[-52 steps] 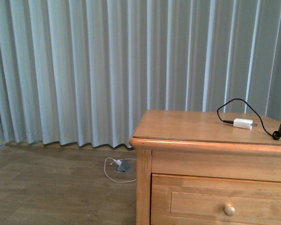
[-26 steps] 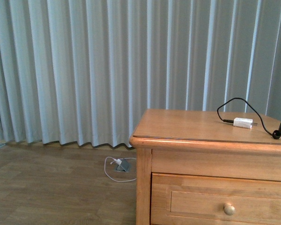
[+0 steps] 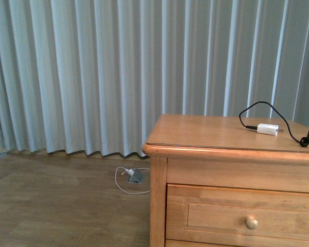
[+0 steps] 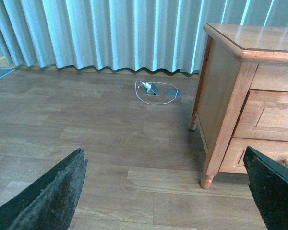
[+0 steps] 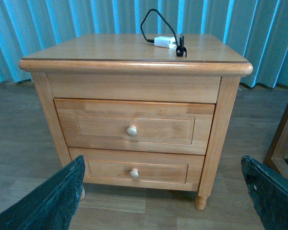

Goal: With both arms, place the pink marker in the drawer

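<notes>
The pink marker is out of view in every picture. A honey-coloured wooden nightstand stands at the right, its upper drawer shut, with a round pale knob. The right wrist view faces its front: the upper drawer and a lower drawer are both shut. My right gripper is open, well back from the nightstand, with nothing between its fingers. My left gripper is open above the wood floor, left of the nightstand's side. Neither arm shows in the front view.
A white charger block with a black cable lies on the nightstand top, also the charger block in the right wrist view. A grey floor box with a white cord sits by the curtain. Another wooden piece stands right of the nightstand.
The front view has shifted a little: the nightstand and floor box sit slightly higher in the picture than a second ago. Nothing on the nightstand has moved.
</notes>
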Available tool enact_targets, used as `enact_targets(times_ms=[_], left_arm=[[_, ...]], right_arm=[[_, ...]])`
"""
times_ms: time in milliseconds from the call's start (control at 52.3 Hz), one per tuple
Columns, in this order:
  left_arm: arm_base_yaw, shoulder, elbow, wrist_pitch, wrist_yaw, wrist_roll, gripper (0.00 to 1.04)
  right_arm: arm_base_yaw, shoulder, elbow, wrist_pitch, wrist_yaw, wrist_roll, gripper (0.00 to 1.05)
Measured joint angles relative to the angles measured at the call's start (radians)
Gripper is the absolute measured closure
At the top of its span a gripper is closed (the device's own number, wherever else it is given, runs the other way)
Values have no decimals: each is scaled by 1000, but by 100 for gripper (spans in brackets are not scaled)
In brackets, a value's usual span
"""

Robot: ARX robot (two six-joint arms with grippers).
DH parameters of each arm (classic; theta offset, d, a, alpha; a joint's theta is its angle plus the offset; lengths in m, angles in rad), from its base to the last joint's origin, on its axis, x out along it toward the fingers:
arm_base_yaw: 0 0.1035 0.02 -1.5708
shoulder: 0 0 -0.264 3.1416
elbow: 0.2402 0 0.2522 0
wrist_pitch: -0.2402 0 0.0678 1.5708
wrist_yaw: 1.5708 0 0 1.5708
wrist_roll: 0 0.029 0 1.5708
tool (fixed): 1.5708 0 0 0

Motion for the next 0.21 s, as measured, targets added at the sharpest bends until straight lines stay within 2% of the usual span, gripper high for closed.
enact_targets(times_ms=[210], left_arm=[[0,0,0,0,0,0,6]], right_arm=[[0,0,0,0,0,0,8]])
